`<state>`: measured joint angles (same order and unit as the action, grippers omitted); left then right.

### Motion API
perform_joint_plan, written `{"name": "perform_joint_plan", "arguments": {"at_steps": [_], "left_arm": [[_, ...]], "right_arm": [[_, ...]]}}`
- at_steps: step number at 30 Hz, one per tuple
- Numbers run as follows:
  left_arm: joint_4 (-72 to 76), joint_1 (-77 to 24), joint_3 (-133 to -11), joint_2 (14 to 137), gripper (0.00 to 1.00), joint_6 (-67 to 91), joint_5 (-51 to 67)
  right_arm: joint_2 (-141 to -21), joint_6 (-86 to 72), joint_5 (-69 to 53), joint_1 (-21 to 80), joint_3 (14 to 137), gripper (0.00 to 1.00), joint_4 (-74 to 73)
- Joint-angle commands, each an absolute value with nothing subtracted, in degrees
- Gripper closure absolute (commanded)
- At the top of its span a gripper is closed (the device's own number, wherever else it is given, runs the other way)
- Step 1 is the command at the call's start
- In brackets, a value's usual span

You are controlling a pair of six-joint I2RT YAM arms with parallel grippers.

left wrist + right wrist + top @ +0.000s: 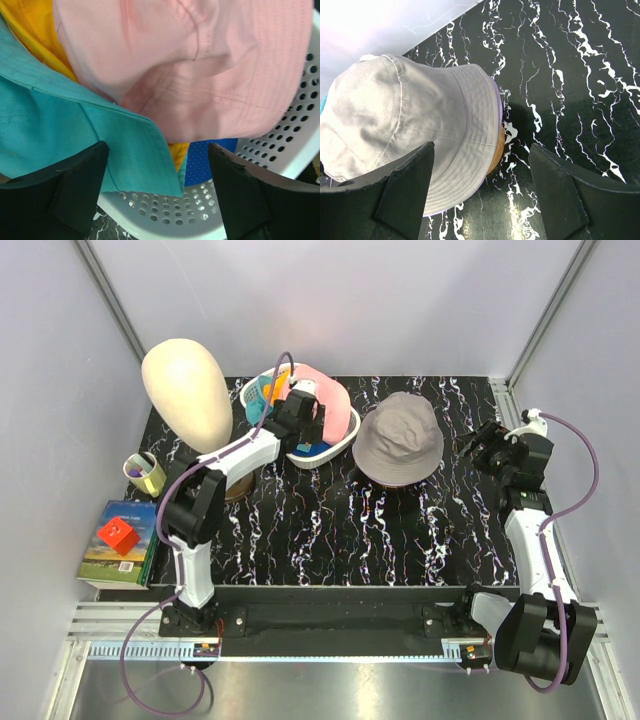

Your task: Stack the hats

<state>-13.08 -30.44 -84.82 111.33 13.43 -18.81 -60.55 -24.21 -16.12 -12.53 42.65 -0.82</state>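
A grey-lavender bucket hat [401, 440] sits on a head stand on the black marble table; in the right wrist view [410, 130] something orange-brown shows under its brim. My right gripper [478, 448] is open just right of it, touching nothing. A white perforated basket [320, 452] holds a pink hat [335, 405], a teal hat [60, 130], an orange-yellow hat [40, 30] and a royal-blue hat [210, 155]. My left gripper [300, 418] hovers open over the basket's near rim [170, 215], its fingers [65, 195] either side of the teal brim.
A cream mannequin head [188, 390] stands at the back left. A yellow-and-white mug and a book with a red cube [118, 536] lie at the left edge. Grey walls enclose the table.
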Motion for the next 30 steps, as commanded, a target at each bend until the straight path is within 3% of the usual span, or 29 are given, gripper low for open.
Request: {"name": "perform_joint_plan", "arguments": {"at_steps": [1, 5, 8, 11, 18, 30], "left_arm": [[-9.2, -30.1, -85.5, 111.9, 0.22, 14.8, -19.9], [-8.8, -29.7, -84.8, 112.0, 0.4, 14.4, -22.0], [-8.9, -29.4, -83.9, 111.8, 0.46, 14.0, -22.9], [-8.3, -29.0, -82.4, 110.7, 0.58, 13.6, -23.7], [-7.8, -28.3, -80.9, 109.2, 0.97, 12.8, -23.4], [-9.9, -28.5, -77.5, 95.5, 0.99, 9.2, -28.9]], "right_arm": [[-60.6, -23.7, -17.1, -12.7, 42.5, 0.16, 2.6], [-60.8, -23.7, -17.1, -12.7, 42.5, 0.16, 2.8], [-60.7, -23.7, -17.4, -12.7, 42.4, 0.16, 2.8], [-60.7, -23.7, -17.4, -12.7, 42.3, 0.16, 2.8], [-60.6, -23.7, -17.6, -12.7, 42.3, 0.16, 2.7], [-60.6, -23.7, -18.2, -12.7, 42.5, 0.16, 2.5]]}}
